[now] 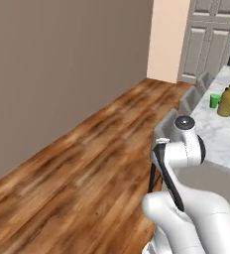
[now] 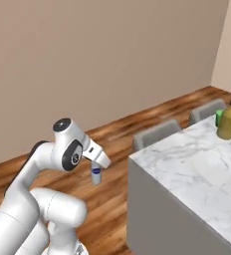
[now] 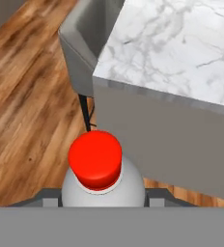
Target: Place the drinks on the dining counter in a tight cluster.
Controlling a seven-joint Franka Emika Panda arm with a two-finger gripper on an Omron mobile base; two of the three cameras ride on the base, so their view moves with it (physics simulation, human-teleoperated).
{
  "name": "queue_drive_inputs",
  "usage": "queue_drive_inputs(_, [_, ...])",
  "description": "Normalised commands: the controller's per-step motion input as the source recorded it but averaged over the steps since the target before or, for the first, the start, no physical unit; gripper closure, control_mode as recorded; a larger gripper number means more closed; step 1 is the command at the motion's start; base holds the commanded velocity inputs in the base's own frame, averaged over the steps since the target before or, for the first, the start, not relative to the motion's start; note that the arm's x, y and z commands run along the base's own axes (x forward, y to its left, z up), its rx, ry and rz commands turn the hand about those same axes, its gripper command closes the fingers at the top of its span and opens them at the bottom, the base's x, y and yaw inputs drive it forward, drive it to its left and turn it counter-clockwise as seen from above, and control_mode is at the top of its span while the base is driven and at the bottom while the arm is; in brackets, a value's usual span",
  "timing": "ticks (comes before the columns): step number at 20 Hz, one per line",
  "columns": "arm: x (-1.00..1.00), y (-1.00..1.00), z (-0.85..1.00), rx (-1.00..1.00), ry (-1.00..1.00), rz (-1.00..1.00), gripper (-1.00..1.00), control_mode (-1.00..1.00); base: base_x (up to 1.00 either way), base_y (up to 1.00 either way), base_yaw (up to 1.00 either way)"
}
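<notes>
Now the gripper [image 2: 96, 172] is clenched on the small pale bottle [image 3: 103, 185], whose red cap [image 3: 95, 159] points up between the fingers in the hand view. In the right base view the bottle hangs over the wood floor [image 2: 112, 199], near the counter [image 2: 187, 164] corner at about three o'clock from it. A grey stool [image 3: 82, 53] stands at twelve o'clock from the cap in the hand view, tucked against the counter's edge. Farther along the marble, toward two o'clock in the right base view, the juice bottle [image 2: 228, 122] stands upright just beside a green cup [image 1: 214, 100].
</notes>
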Motion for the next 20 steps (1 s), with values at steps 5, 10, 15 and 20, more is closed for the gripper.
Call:
queue_drive_inputs(5, [0.0, 0.0, 0.0, 0.0, 0.0, 0.0, 1.0, 1.0, 0.46, 0.54, -0.31])
queue_drive_inputs(10, [0.0, 0.0, 0.0, 0.0, 0.0, 0.0, 1.0, 1.0, 0.47, 0.56, -0.29])
queue_drive_inputs(15, [0.0, 0.0, 0.0, 0.0, 0.0, 0.0, 1.0, 1.0, 0.55, 0.38, -0.53])
queue_drive_inputs(20, [0.0, 0.0, 0.0, 0.0, 0.0, 0.0, 1.0, 1.0, 0.56, 0.38, -0.51])
